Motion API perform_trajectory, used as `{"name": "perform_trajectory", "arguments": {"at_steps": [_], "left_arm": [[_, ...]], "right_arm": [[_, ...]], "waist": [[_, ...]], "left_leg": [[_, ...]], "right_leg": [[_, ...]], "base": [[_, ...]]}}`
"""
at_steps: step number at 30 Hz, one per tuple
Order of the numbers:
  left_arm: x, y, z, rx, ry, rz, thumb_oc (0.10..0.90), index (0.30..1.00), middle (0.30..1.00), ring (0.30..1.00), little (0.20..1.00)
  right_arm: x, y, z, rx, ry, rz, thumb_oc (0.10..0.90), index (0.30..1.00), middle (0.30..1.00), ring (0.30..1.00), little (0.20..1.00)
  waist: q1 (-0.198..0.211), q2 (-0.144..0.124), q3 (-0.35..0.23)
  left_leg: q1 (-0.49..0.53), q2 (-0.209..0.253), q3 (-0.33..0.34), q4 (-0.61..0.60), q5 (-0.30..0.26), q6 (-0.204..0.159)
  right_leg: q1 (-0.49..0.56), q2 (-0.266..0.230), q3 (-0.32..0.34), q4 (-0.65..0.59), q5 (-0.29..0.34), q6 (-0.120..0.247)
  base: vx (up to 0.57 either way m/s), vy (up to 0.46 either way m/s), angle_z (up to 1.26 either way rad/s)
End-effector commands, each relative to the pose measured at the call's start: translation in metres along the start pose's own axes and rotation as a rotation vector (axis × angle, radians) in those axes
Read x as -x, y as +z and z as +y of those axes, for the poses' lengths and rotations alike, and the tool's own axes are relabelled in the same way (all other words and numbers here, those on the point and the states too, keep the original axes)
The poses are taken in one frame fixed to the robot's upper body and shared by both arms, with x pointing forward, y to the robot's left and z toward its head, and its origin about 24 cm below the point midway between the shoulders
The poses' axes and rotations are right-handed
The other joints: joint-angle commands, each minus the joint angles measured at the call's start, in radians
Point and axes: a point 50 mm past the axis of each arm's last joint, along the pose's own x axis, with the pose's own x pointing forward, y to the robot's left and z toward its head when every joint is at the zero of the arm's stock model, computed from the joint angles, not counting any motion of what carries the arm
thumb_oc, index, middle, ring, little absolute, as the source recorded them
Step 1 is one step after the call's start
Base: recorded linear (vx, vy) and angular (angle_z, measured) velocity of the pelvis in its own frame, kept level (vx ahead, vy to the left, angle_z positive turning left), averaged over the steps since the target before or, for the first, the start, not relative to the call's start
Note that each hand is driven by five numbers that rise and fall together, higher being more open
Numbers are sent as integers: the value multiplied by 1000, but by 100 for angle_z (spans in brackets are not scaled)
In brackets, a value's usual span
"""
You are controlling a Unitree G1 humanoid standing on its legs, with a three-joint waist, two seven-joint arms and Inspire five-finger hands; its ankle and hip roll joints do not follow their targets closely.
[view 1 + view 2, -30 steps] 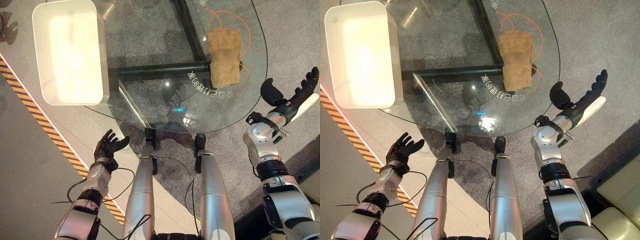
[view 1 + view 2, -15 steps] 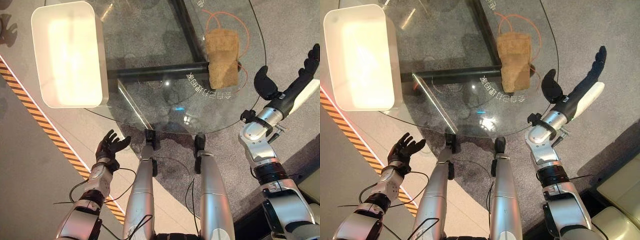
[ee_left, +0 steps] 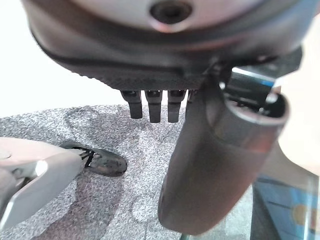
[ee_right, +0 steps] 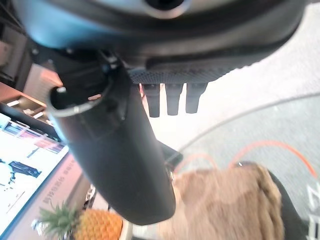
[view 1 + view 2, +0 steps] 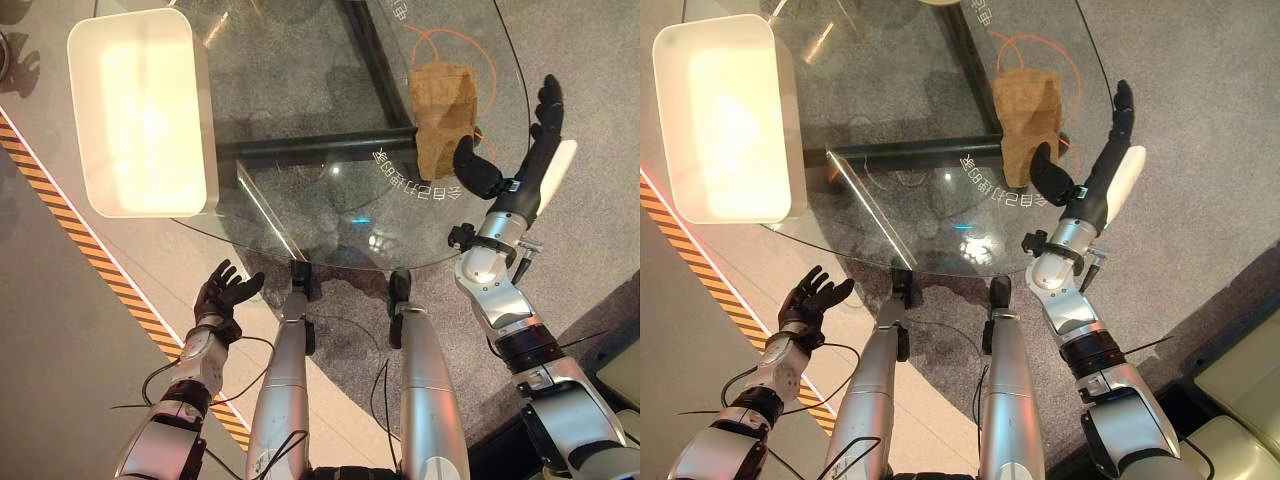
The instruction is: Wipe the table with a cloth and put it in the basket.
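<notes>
A folded tan cloth [image 5: 443,112] lies on the glass table [image 5: 330,200] near its right edge, also seen as the cloth [image 4: 225,200] in the right wrist view. My right hand [image 5: 523,165] is raised over the table's right rim just beside the cloth, open, fingers straight, thumb spread toward the cloth, not touching it. The white basket [image 5: 140,110] stands on the table's left end. My left hand [image 5: 222,293] hangs open below the table's front edge, holding nothing.
An orange cable [image 5: 455,38] loops under the glass around the cloth. A dark frame bar [image 5: 320,145] runs beneath the tabletop. A yellow-and-black floor stripe [image 5: 90,250] runs along the left. A pineapple [image 4: 80,225] appears in the right wrist view.
My right hand has swung up and leftward from beside the table to over its right rim, close to the cloth. The left hand has stayed put.
</notes>
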Motion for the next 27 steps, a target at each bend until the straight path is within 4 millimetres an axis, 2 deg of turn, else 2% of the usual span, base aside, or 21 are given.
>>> {"name": "perform_trajectory", "arguments": {"at_steps": [1,13,27], "left_arm": [[9,-12,17,11,54,-15,800,900,900,900,900],[10,-17,14,11,45,-2,800,900,900,900,900],[9,-20,9,-4,27,17,800,900,900,900,900]], "right_arm": [[-6,36,3,-86,28,-147,800,900,900,900,900],[1,34,24,-62,113,-58,800,900,900,900,900],[-9,21,31,99,95,14,800,900,900,900,900]], "waist": [[-13,16,-18],[-3,27,-18],[9,42,-18]], "left_leg": [[30,-96,55,81,-128,75],[50,-101,64,62,-118,77],[59,-105,69,58,-114,80]], "right_leg": [[68,46,-73,-196,82,-35],[76,44,-80,-191,80,-39],[78,37,-83,-191,86,-39]], "base": [[0,0,0],[1,2,0],[0,0,0]]}}
